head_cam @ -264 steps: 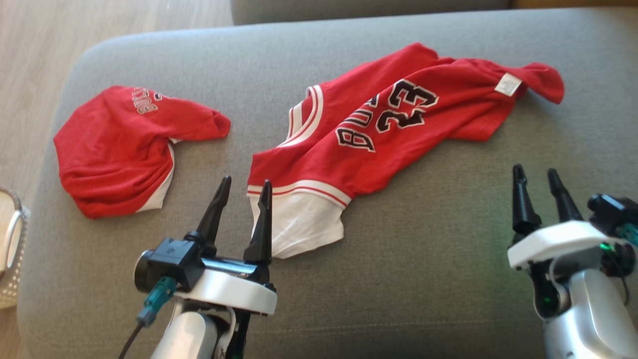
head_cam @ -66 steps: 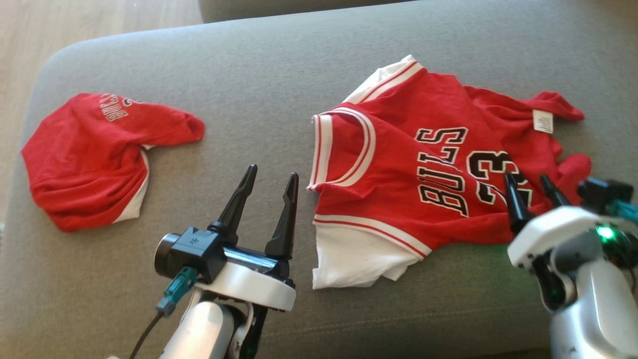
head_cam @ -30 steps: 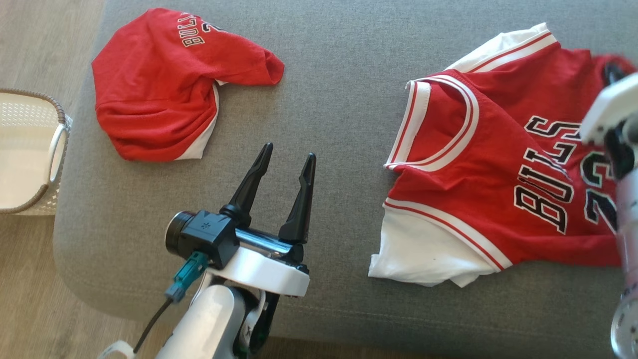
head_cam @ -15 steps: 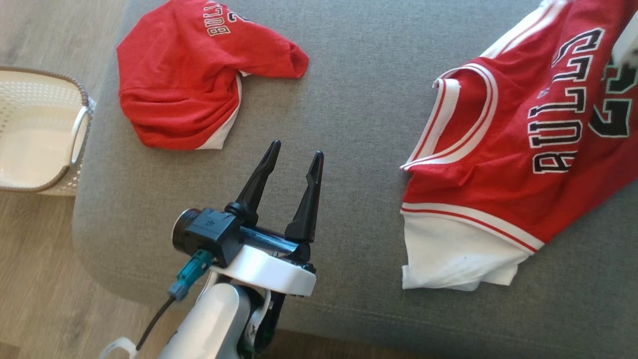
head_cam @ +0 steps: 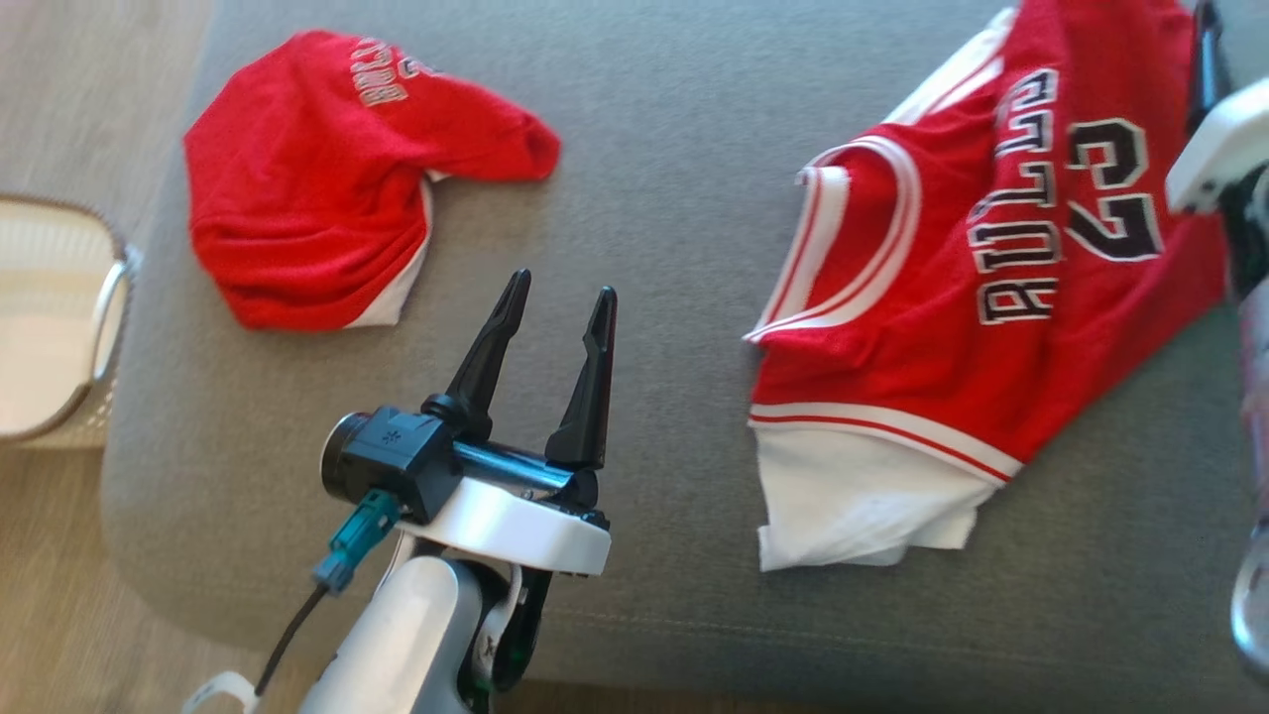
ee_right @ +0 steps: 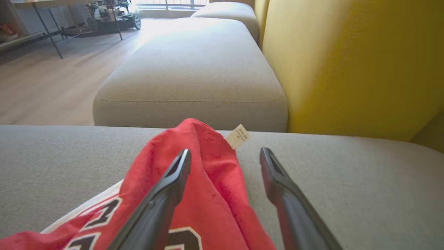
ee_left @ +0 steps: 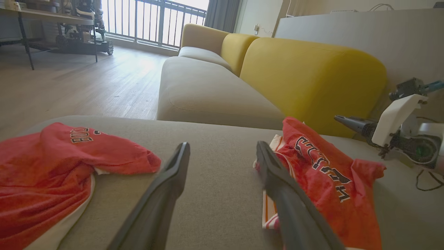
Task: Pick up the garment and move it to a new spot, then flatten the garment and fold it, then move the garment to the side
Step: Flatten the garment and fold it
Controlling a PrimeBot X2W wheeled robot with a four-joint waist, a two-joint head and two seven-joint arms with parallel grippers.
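The garment (head_cam: 932,297) is a red jersey with white trim and black "BULLS 23" lettering, lying rumpled on the right of the grey sofa seat (head_cam: 674,159). My right gripper (ee_right: 225,152) is open over its far hem. A raised red fold (ee_right: 204,166) with a white tag (ee_right: 238,136) sits between and under the fingers, not pinched. The right gripper's white housing (head_cam: 1214,149) shows at the right edge of the head view. My left gripper (head_cam: 561,288) hovers open and empty over bare cushion, left of the jersey's collar (head_cam: 843,248).
A second red garment (head_cam: 317,188) lies bunched at the seat's left end. A white basket (head_cam: 50,327) stands on the wooden floor beyond the left edge. The yellow backrest (ee_left: 312,76) rises behind the jersey. The seat's front edge runs just below my left wrist.
My right gripper has moved across the seat and is still open. The head camera shifted. The left gripper stayed open.
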